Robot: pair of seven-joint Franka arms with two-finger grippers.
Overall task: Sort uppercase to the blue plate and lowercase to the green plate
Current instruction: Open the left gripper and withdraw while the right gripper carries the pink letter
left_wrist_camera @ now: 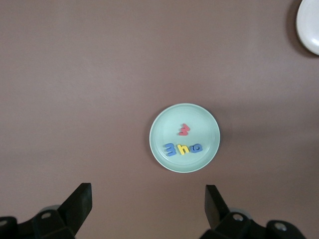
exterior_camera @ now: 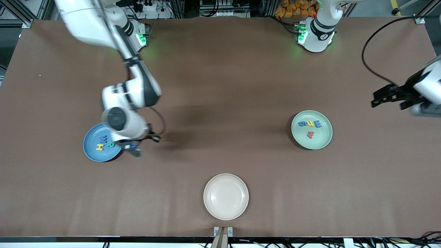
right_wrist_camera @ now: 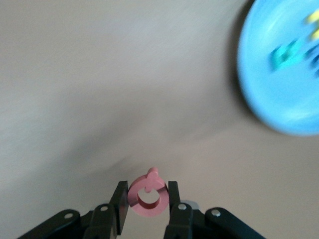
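Three plates sit on the table [exterior_camera: 220,86]: the blue plate [exterior_camera: 92,151] at the right arm's end, the green plate [exterior_camera: 322,139] at the left arm's end, and a white plate [exterior_camera: 225,196], bare, nearest the front camera.

On the blue plate lie a blue M [exterior_camera: 103,139], a green R [exterior_camera: 111,145] and a yellow H [exterior_camera: 100,147]. On the green plate lie a blue m [exterior_camera: 317,124], a yellow h [exterior_camera: 311,123], a blue g [exterior_camera: 303,123] and a red w [exterior_camera: 310,134]. So one piece is left to place.

That piece is the red Q [right_wrist_camera: 147,194], pinched on edge between the fingers of the right gripper [right_wrist_camera: 145,201], with its tail poking up past the fingertips. In the right wrist view the blue plate lies well off to one side of the fingers, not under them; in the front view the gripper hangs by the plate's rim.

The main risk, as I judge it, is letting go too soon: the Q would drop on the table or strike the rim and bounce out. A drop over the middle could also land on the R or H and knock one about. The thin edge-on grip might let the Q twist or slip in transit.

The left gripper [left_wrist_camera: 144,206] waits high above the table, fingers spread wide and holding nothing, the green plate showing between them.
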